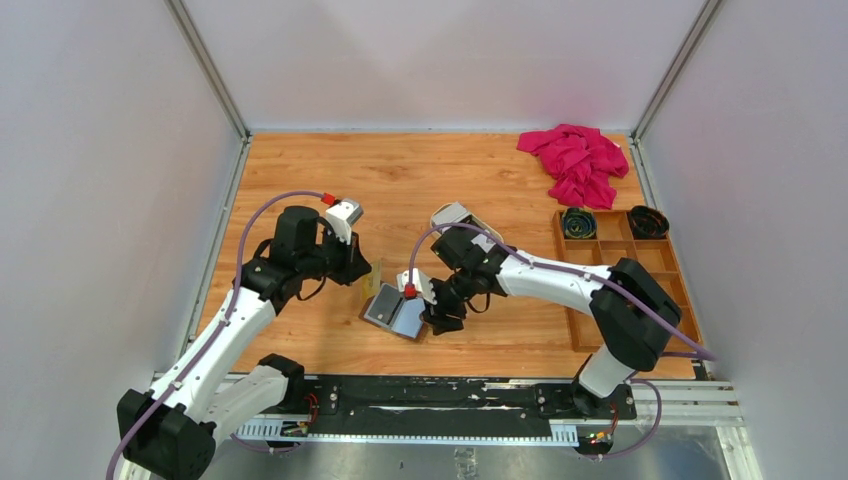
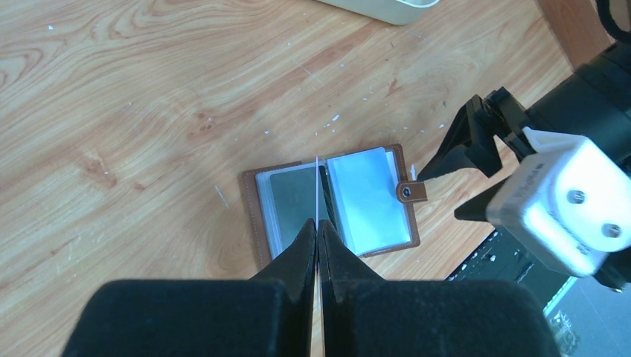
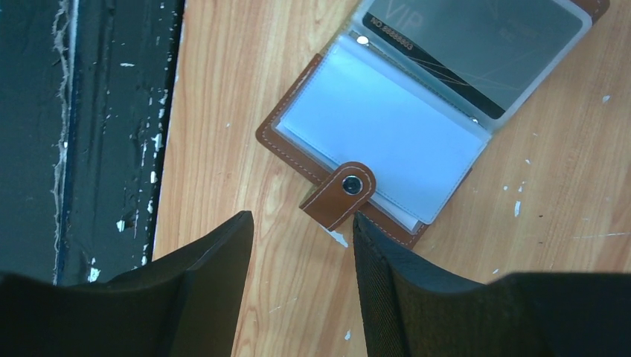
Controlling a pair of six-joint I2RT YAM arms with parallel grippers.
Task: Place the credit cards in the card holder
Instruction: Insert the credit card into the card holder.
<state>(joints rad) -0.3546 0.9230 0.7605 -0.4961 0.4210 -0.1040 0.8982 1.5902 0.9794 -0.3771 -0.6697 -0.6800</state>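
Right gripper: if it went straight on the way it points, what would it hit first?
Probably the card holder's snap tab, just ahead of the right gripper's open jaws; depth is unclear.

My table (image 1: pixel 330 180) is a wood-grain board, flecked here and there with white chips. Toward the near edge, about midway across, the card holder (image 1: pixel 393 312) lies open and flat, its snap tab pointing right. Beyond it sits a cream tray (image 2: pixel 379 6), only partly seen. A pink cloth (image 1: pixel 578 163) is heaped in the far right corner. A wooden compartment box (image 1: pixel 625 270) lies along the right side.
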